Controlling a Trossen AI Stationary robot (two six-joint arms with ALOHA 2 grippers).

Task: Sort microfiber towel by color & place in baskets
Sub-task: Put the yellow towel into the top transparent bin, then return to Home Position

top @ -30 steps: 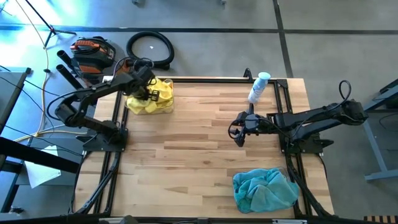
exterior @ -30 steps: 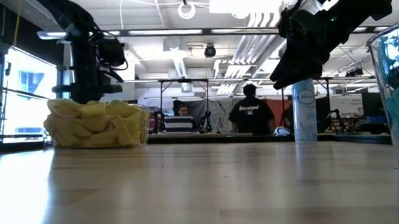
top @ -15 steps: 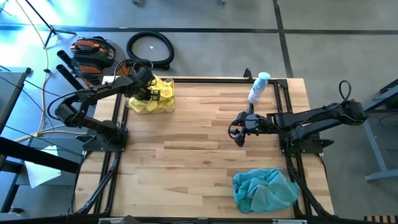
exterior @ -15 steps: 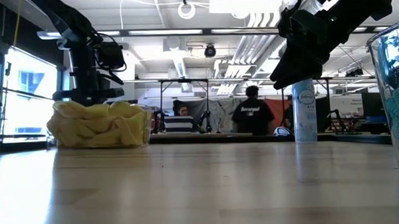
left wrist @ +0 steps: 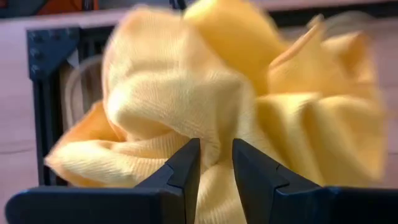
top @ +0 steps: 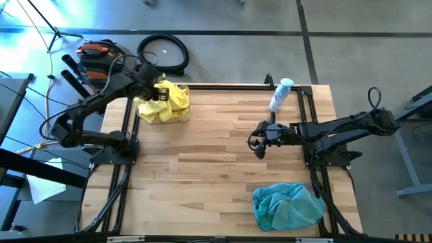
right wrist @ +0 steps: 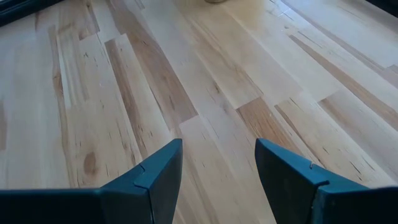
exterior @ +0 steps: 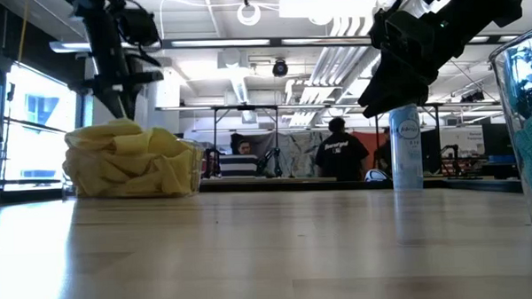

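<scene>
Yellow towels (top: 165,104) are heaped in a clear basket (exterior: 192,165) at the table's far left corner. My left gripper (top: 156,91) hangs just above the heap (exterior: 129,159), fingers nearly together. Teal-blue towels (top: 287,206) fill the other clear basket (exterior: 524,132) at the near right. My right gripper (top: 260,145) hovers open over bare wood right of the table's middle (right wrist: 217,168), well away from both baskets. My left gripper comes from above, pointing down. A fold stands up as a small peak (exterior: 123,126) under the fingers, and the cloth stays in the basket. Whether the two fingers hold any towel between them, one layer or several, I cannot tell.
A white-and-blue spray bottle (top: 280,94) stands at the far edge, right of centre (exterior: 406,149). Black frame rails (top: 125,155) run along the table's left and right sides. Bare wood lies between the two baskets. People sit in the room beyond the table (exterior: 337,151).
My left gripper has risen out of the yellow heap, where it stood low among the towels a second ago, and has drifted slightly toward the far left corner. The heap's top, flat before, now comes up to a peak under the fingers. My right arm kept still.
</scene>
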